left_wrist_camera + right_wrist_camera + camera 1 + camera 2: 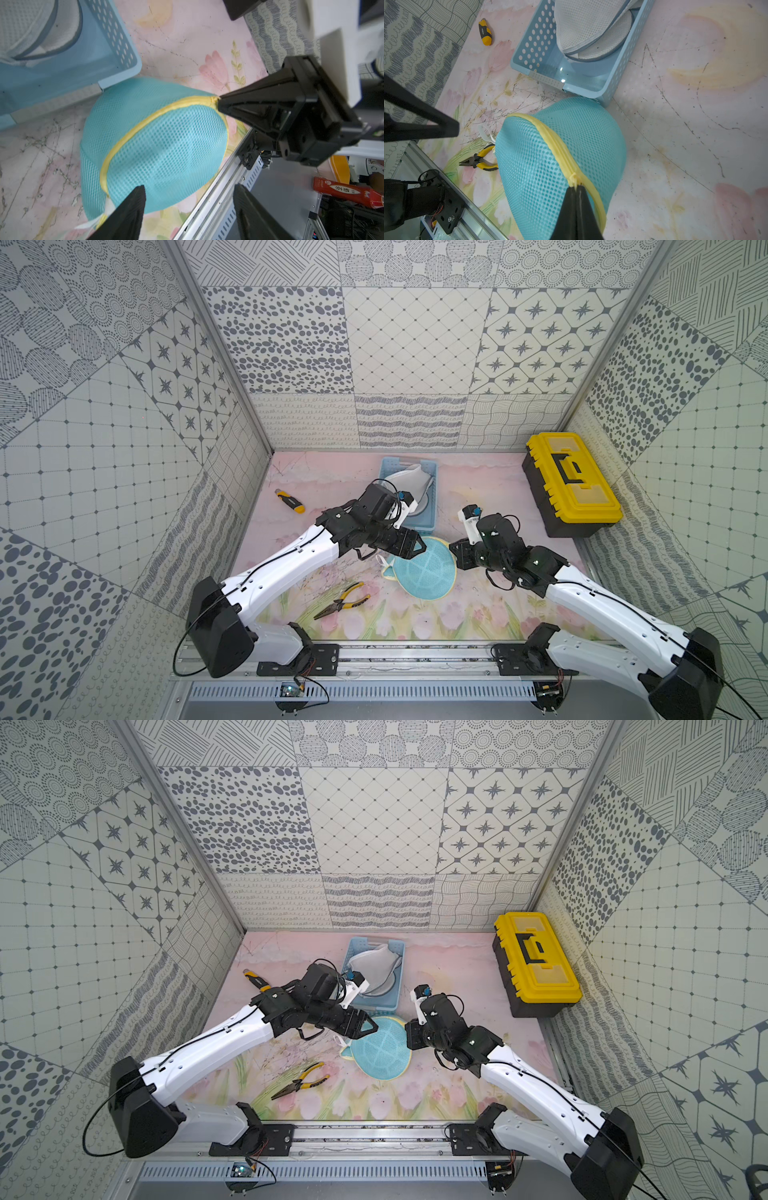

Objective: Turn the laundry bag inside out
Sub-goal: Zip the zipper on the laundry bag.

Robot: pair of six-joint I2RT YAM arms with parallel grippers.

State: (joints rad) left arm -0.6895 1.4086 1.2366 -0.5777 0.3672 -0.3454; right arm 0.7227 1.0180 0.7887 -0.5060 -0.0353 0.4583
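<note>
The right gripper pinches the yellow trim of the domed turquoise mesh laundry bag — the left gripper gapes, empty, beside it.

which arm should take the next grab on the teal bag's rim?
Left. Its tool stands open over the laundry bag, free to regrip. The right tool is shut on the yellow trim, anchoring it, so it should probably hold.

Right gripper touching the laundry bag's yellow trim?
Touching. The right wrist view shows the right gripper shut on the yellow trim of the laundry bag, the trim puckered at its tips; the left wrist view agrees.
</note>
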